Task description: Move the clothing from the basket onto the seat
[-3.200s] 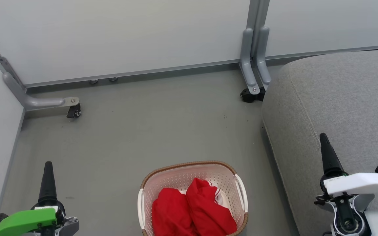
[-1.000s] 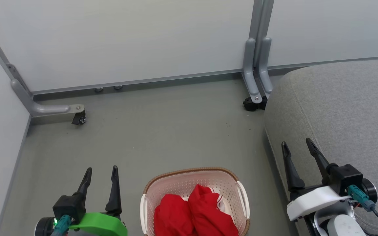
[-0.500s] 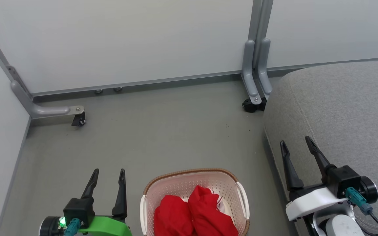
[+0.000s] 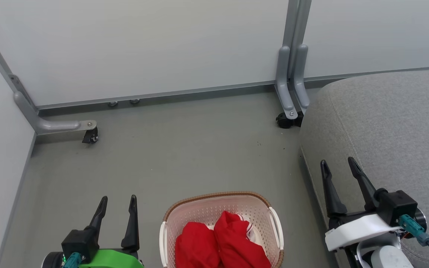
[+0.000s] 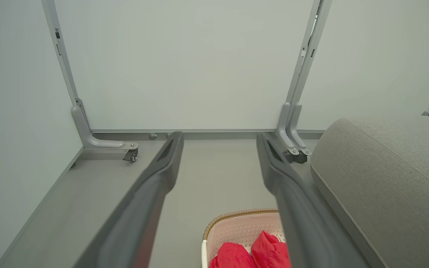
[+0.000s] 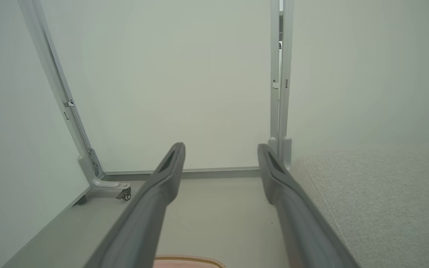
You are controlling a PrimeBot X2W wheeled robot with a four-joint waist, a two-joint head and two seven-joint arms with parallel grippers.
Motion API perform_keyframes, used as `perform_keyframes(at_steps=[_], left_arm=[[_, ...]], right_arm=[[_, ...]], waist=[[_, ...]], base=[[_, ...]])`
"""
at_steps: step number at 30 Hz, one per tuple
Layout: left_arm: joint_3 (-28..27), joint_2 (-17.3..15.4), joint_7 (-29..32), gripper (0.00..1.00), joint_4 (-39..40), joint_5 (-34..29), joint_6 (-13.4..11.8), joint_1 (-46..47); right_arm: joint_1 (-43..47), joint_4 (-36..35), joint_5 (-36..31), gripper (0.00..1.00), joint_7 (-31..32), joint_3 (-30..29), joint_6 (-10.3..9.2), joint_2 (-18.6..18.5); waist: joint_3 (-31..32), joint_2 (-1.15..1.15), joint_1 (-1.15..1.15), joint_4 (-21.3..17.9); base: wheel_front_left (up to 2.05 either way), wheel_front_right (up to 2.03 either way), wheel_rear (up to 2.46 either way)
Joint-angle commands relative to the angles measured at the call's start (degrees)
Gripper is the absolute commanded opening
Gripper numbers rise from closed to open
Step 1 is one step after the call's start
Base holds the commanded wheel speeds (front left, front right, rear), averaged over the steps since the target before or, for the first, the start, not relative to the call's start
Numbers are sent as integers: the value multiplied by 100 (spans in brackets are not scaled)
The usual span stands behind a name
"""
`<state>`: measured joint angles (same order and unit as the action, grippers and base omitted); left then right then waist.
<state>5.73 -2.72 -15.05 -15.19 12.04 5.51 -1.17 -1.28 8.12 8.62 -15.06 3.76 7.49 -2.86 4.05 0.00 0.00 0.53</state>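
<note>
The red clothing [image 4: 222,243] lies bunched in the cream basket [image 4: 214,206] with a brown rim, on the floor at the head view's bottom centre. Through the left wrist view the clothing [image 5: 251,253] and basket [image 5: 237,225] appear low between the fingers. The grey seat [image 4: 389,123] fills the right side, and it also shows as the seat [image 5: 389,171] and the seat [image 6: 378,193]. My left gripper [image 4: 118,200] hangs open left of the basket with nothing in it. My right gripper [image 4: 337,162] is open and empty, over the seat's left edge.
Pale partition panels on grey frames close off the back and left. A caster foot [image 4: 89,136] stands at the back left, and another caster foot [image 4: 288,119] sits beside the seat's far corner. Bare grey floor [image 4: 184,149] stretches beyond the basket.
The left gripper has drifted slightly left and toward me in the last half second. The right gripper has shifted and risen a little. Both stay open, and the clothing has not moved.
</note>
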Motion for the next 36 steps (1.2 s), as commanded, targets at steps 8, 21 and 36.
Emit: perform_keyframes(at_steps=[8, 21, 36], left_arm=[[-86, -30, -20, 100, -67, 190, 53, -38], [39, -30, -20, 100, -76, -19, 45, 26], [414, -31, -12, 100, -1016, -135, -100, 1049]], right_arm=[[34, 158, 348, 100, -18, -41, 0, -7], [11, 179, 209, 100, -18, 46, 0, -8], [-579, -34, -97, 100, -17, 209, 0, -243]], waist=[[-19, 0, 0, -1], [-139, 0, 0, -22], [-1712, 0, 0, -238]], base=[[0, 0, 0], [0, 0, 0], [0, 0, 0]])
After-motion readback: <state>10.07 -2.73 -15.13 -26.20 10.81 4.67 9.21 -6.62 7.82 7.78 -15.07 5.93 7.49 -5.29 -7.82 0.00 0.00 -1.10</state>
